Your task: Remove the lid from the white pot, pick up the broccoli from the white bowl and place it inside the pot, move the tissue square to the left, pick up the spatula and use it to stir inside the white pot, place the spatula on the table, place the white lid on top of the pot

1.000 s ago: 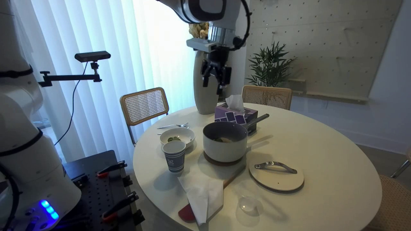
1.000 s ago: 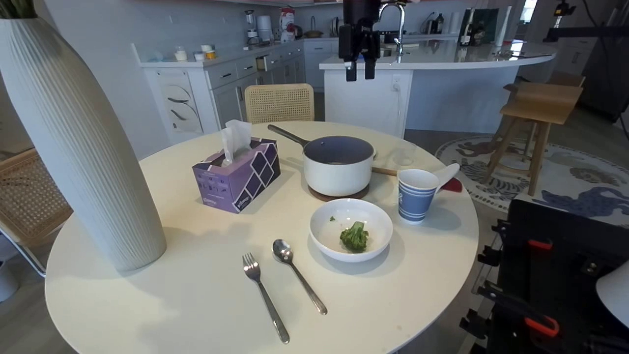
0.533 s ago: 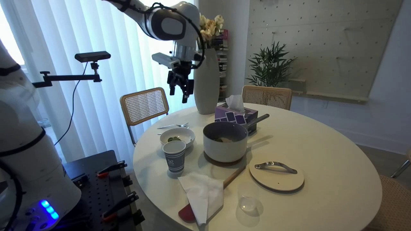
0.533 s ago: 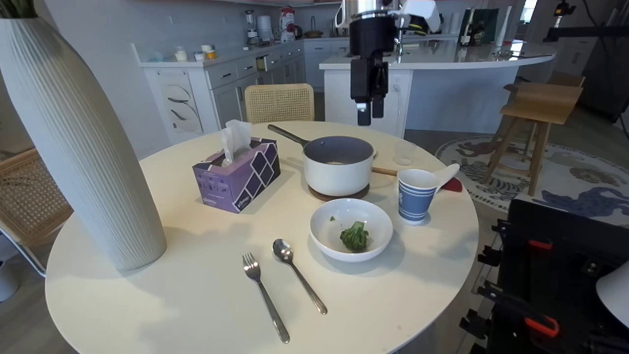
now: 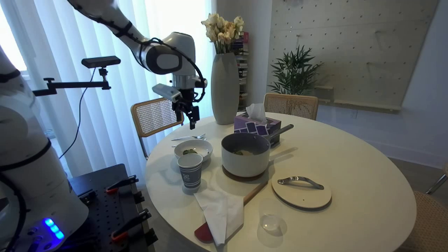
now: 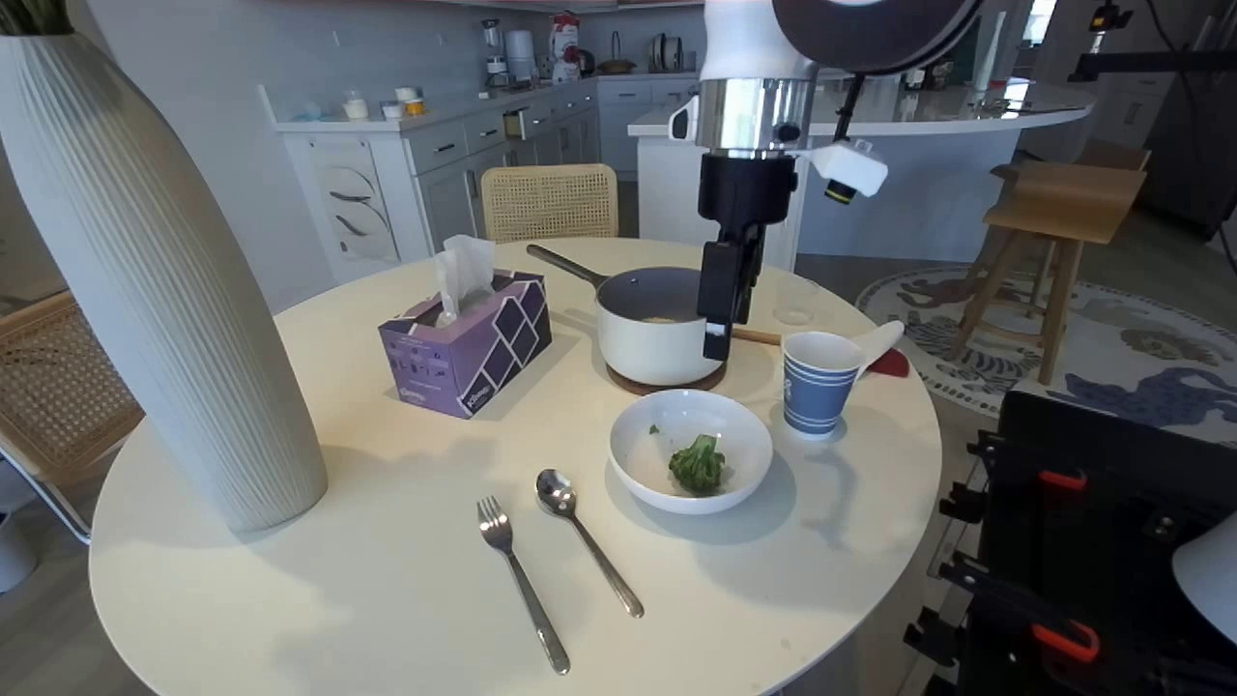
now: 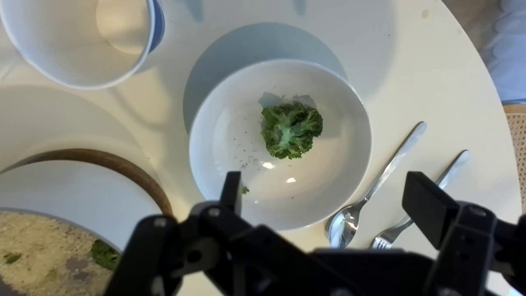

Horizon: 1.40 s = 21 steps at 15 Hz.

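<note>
Above the white bowl [image 6: 638, 464] my gripper [image 7: 324, 181] hangs open, its fingers wide apart and nothing between them. One green broccoli floret [image 7: 289, 130] lies in that bowl, ahead of the fingertips in the wrist view. The white pot [image 5: 241, 164] stands uncovered, with bits of green and a pale food inside. Its lid [image 5: 302, 196] lies flat on the table [image 5: 357, 182], grey handle up. A white tissue square [image 5: 220, 213] covers the middle of the spatula [image 5: 254, 193]. The spatula's dark red head and wooden handle stick out from under it.
Close beside the bowl stands a blue-patterned cup [image 6: 821, 387]. A purple tissue box [image 6: 474, 338] and a tall vase [image 6: 174, 319] are behind. A spoon [image 6: 589, 541] and fork [image 6: 522, 580] lie near the bowl. A clear glass dish [image 5: 270, 222] sits near the lid. The pot rests on a brown disc [image 5: 229, 174].
My gripper has come down from high above the table and across, away from over the pot and toward the bowl. It stays open throughout. The things on the table have not moved.
</note>
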Motion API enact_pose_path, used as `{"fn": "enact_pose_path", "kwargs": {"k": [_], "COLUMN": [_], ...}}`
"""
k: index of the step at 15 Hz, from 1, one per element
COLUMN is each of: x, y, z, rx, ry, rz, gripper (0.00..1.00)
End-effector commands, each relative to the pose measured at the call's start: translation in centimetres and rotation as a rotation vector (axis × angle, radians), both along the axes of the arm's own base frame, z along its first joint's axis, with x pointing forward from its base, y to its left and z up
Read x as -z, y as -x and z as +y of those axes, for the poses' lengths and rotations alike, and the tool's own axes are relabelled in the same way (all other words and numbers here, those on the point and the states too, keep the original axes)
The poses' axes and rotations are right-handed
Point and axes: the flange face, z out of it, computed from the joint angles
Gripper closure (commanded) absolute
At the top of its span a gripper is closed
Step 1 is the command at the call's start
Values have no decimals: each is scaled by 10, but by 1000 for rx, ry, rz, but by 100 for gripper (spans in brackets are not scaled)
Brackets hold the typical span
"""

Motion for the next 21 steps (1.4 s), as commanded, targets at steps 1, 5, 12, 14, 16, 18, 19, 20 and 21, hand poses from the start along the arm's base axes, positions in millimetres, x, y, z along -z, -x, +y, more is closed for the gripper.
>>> {"fn": "enact_pose_path", "kwargs": {"k": [1, 5, 12, 14, 16, 18, 19, 20, 21], "x": [21, 40, 74, 83, 92, 99, 103, 106, 109], "y": [-1, -9, -17, -19, -20, -22, -22, -23, -23], "z": [3, 3, 15, 19, 18, 18, 17, 16, 15], "rx": [43, 59, 72, 85, 101, 117, 124, 134, 140], "ry": [-4, -5, 14, 21, 37, 49, 55, 60, 64], "rz": [-34, -54, -60, -69, -68, -60, -54, -48, -43], "gripper": [0, 0, 0, 0, 0, 0, 0, 0, 0]}}
